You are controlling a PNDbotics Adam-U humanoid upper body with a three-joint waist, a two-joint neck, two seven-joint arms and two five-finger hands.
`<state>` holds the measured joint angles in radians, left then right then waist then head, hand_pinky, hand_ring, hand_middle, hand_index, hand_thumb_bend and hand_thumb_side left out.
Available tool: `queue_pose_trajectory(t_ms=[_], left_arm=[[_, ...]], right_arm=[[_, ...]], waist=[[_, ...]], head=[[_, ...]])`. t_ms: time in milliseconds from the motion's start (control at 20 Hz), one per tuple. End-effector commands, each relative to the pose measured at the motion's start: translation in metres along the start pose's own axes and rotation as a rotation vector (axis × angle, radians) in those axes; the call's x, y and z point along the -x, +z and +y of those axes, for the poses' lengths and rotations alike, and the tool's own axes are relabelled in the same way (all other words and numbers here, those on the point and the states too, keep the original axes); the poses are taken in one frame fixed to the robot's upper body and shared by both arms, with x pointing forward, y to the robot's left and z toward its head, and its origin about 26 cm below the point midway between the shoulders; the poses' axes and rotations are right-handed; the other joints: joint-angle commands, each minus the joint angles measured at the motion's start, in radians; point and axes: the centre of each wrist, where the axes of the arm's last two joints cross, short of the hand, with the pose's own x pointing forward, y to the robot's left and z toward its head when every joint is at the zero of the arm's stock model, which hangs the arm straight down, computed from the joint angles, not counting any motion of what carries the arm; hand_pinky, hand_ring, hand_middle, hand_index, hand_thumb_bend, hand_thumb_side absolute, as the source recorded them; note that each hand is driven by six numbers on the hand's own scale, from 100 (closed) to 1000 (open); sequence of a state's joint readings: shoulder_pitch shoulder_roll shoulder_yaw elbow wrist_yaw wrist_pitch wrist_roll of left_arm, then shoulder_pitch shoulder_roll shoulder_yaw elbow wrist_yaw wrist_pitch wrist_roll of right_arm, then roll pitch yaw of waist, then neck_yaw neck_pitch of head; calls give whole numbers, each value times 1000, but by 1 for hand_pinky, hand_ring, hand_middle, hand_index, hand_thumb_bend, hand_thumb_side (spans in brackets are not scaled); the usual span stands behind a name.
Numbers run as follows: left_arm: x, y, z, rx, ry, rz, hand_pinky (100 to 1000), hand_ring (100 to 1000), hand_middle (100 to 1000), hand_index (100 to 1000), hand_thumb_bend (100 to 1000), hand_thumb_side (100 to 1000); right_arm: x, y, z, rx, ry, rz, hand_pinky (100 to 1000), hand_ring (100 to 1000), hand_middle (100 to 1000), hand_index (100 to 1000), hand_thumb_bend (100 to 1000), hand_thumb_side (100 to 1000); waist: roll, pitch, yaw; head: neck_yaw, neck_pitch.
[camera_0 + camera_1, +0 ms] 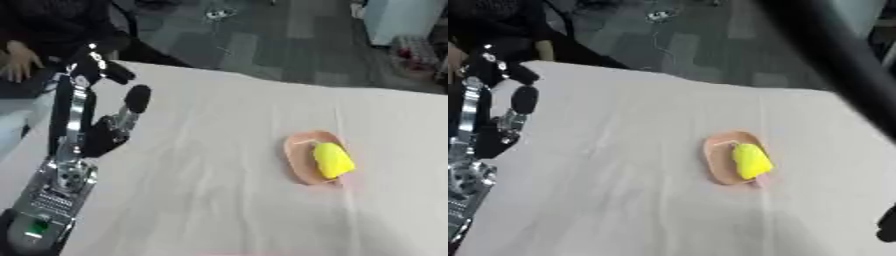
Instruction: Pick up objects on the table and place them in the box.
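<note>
The left hand [105, 127] rises over the table's left edge, its black-tipped fingers [137, 98] bent over toward the thumb and relaxed, gripping nothing and touching nothing; the silver arm behind it runs down to the near left corner. The yellow object [332, 159] lies on a small pinkish tray [302, 160] on the white cloth of the table [201, 190], right of centre and well apart from that hand; it overhangs the tray's near right rim. Of the right hand only a dark tip [888, 226] shows at the right edge; whether it is open I cannot tell.
</note>
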<state>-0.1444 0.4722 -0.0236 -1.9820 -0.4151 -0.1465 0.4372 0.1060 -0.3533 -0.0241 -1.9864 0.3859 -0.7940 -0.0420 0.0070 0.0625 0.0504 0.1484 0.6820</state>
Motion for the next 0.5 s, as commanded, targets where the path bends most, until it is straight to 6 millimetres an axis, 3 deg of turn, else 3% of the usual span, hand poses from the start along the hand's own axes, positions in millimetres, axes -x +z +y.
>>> queue_pose_trajectory(t_ms=[50,500], left_arm=[[-6,-3,0,-1,24,-48,488,534,746,832,454,909],[-6,7,-6,65,66,-23,483,528,746,825,436,925]], right_arm=[[-3,-4,2,-2,43,-12,195,383,381,495,100,1000],[-5,-6,9,20,68,-34,193,379,377,491,100,1000]], waist=[[4,-11,1],[7,-9,-3]], head=[[-24,7],[-52,13]])
